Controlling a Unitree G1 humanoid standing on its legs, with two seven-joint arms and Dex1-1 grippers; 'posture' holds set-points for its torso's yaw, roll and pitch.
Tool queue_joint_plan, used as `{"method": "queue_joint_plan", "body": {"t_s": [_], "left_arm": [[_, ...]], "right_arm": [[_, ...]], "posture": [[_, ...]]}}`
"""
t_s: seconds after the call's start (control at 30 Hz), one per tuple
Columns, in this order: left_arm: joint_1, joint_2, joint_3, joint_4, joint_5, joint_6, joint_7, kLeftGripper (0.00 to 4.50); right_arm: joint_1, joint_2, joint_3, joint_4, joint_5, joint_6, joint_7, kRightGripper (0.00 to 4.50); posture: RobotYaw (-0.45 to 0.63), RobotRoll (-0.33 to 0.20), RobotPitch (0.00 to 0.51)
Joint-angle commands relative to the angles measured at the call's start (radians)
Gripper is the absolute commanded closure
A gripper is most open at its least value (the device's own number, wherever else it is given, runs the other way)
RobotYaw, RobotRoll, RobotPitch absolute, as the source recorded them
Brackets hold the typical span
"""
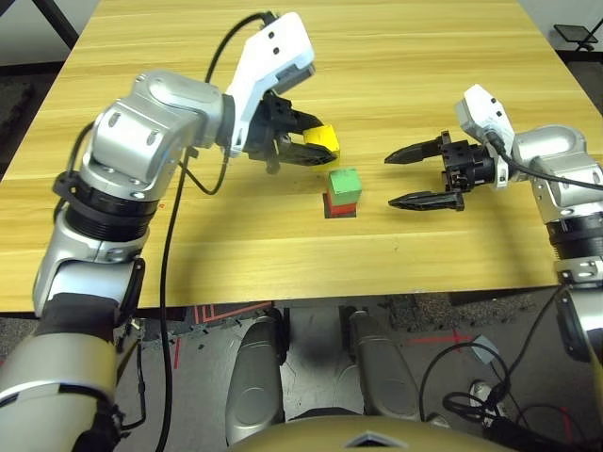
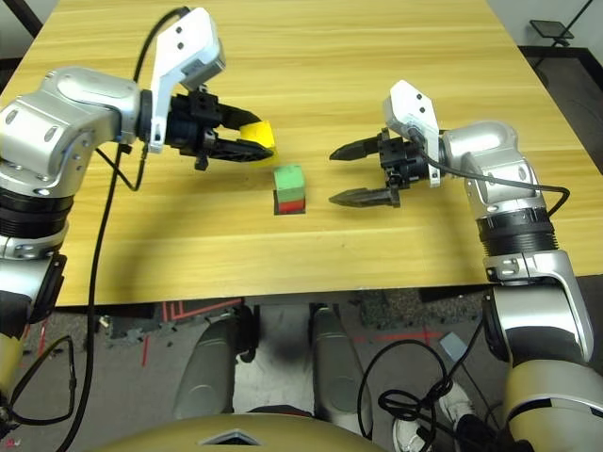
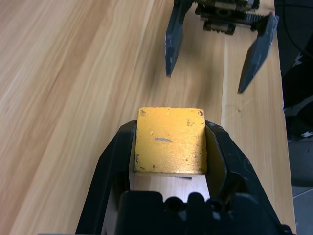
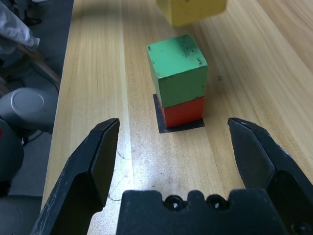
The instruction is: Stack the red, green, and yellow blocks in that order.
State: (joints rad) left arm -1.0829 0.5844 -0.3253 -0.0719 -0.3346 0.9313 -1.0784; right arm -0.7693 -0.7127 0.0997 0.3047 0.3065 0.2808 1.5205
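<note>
The green block (image 1: 345,184) rests on top of the red block (image 1: 341,204), which stands on a flat black patch at the table's middle. My left gripper (image 1: 316,148) is shut on the yellow block (image 1: 323,140), held in the air just left of and behind the stack. In the left wrist view the yellow block (image 3: 170,140) is clamped between the two black fingers. My right gripper (image 1: 403,178) hangs open to the right of the stack with nothing between its fingers. From the right wrist, the green block (image 4: 178,69) and red block (image 4: 183,111) stand ahead of the open fingers.
The wooden table (image 1: 188,245) stretches wide around the stack. Its front edge runs close below the stack, with cables and floor beyond. A dark stand (image 1: 577,36) sits off the table at the far right.
</note>
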Motion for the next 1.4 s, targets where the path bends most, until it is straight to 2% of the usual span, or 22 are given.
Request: {"method": "queue_joint_plan", "body": {"t_s": [0.03, 0.63, 1.4], "left_arm": [[-0.026, -0.019, -0.032, 0.02, 0.012, 0.013, 0.002, 2.46], [-0.011, -0.062, -0.038, -0.054, -0.006, 0.104, 0.047, 2.46], [0.045, -0.066, -0.067, -0.034, 0.027, 0.019, 0.049, 2.46]], "right_arm": [[0.024, -0.011, -0.01, -0.038, 0.013, 0.01, -0.008, 0.0], [0.027, -0.014, -0.005, -0.042, 0.022, 0.012, -0.022, 0.0], [0.022, -0.017, -0.007, -0.043, 0.025, 0.018, -0.024, 0.0]], "posture": [[0.07, 0.031, 0.227], [0.08, 0.035, 0.232], [0.07, 0.029, 0.253]]}}
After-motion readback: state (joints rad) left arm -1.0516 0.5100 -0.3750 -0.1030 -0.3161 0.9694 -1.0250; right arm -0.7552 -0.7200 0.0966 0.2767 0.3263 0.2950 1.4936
